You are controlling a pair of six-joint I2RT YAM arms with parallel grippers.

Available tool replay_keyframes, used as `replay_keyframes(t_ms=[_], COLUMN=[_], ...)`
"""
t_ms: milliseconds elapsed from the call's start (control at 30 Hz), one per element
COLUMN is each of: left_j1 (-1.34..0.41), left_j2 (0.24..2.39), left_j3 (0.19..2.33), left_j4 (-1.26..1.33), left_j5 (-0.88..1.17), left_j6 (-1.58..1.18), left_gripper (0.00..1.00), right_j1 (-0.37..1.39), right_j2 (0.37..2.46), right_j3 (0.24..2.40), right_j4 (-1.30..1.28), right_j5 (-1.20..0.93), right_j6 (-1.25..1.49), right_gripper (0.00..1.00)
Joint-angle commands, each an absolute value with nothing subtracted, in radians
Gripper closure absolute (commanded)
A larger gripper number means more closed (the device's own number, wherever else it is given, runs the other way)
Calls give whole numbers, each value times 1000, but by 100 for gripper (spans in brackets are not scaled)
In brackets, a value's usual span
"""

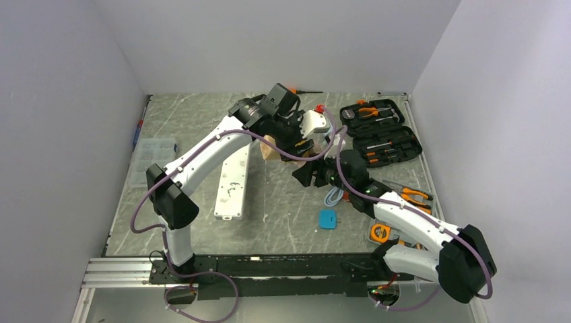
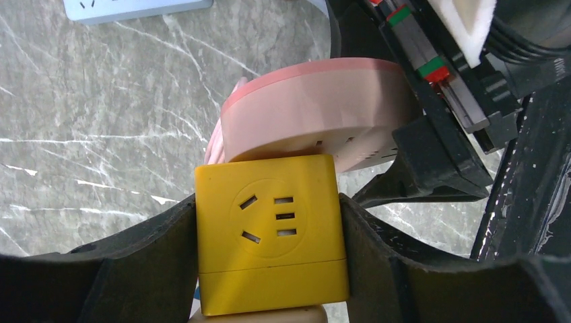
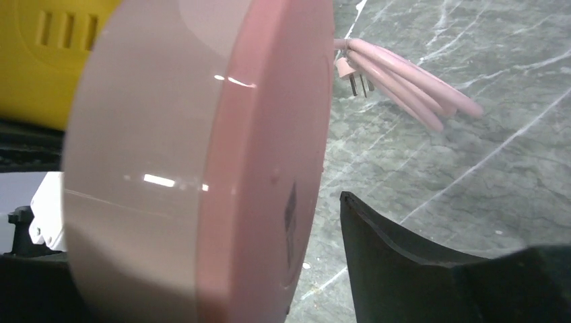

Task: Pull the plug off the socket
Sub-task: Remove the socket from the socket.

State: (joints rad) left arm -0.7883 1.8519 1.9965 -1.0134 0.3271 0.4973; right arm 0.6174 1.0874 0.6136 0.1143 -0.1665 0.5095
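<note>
Left pincer [image 2: 273, 235] grips one yellow cube [image 2: 269, 269]; right pincer [image 1: 305, 169] stands open around one pink disc [image 3: 188, 168].

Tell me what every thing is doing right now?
left pincer: shut on the yellow cube socket
right pincer: open, around the pink disc
pink disc: touching the yellow cube socket
pink cable: bundled, plugged into nothing
white power strip: lying flat, untouched
tool case: open
</note>
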Motion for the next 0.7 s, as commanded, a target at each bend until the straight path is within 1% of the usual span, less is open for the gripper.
replay_keyframes(t_ms=[0,133,333,400,467,533,667], left_j1=[-794,-794,-799,-802,-804,-807,-807], left_j2=[1778,1778,1788,1789,1789,1784,1766], left_j3=[2027,2011,2010,2010,2010,2004,1994], left_j4=[-968,-966,-965,-965,-967,-974,-989], left_j5=[407,419,426,431,434,438,443], left_j6=[500,489,483,481,481,483,497], left_gripper=[100,100,100,100,100,100,100], right_j1=[615,617,617,616,616,615,611], right_j2=[1116,1137,1154,1158,1162,1164,1170], right_j3=[680,706,720,714,708,698,681], right_j4=[218,227,246,256,256,259,259], right_j5=[-201,-187,-186,-179,-162,-149,-119], right_j6=[536,539,545,550,556,557,564], right_gripper=[36,46,52,56,63,72,95])
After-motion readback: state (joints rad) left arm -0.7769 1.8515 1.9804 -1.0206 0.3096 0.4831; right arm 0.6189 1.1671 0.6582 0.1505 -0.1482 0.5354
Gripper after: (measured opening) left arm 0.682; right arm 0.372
